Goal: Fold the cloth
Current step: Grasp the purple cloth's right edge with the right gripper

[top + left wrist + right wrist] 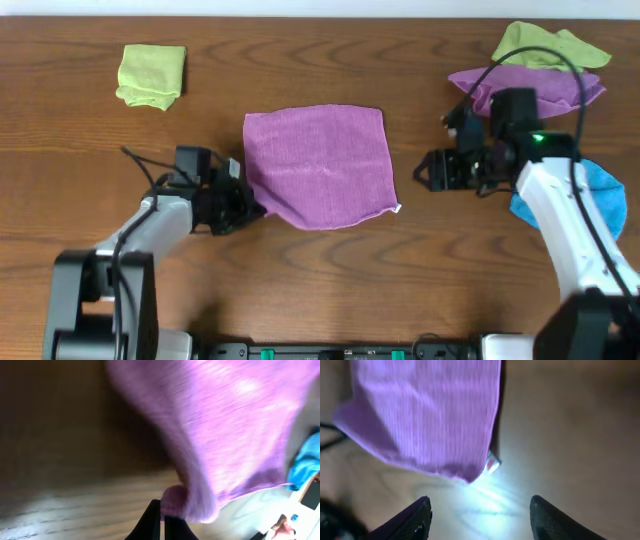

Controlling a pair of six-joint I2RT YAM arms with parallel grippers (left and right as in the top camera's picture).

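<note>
1. Left claw [162, 510] — fingers pressed together, pinching a bunched bit of the magenta cloth [318, 165] at their tips. The wrist view is blurred, so the exact grip is hard to read.
2. From overhead, that pinch sits at the cloth's near-left corner. The left arm reaches in from the left, low over the wooden table [400, 290].
3. Right claw [480, 515] — fingers spread wide, over bare wood, just off the cloth's right edge.
4. The cloth's near-right corner, with its small white tag [492, 464], lies just ahead of the right claw's open gap, apart from both fingers.
5. The cloth lies spread out mid-table between the two arms, mostly flat and roughly square.
6. Further out, a folded lime-green cloth [152, 75] lies at the far left, well apart from the rest.
7. At the far right a lilac-purple cloth [530, 88] lies against a second lime-green cloth [548, 45] — and a blue cloth [605, 190] shows partly under the right arm.
</note>
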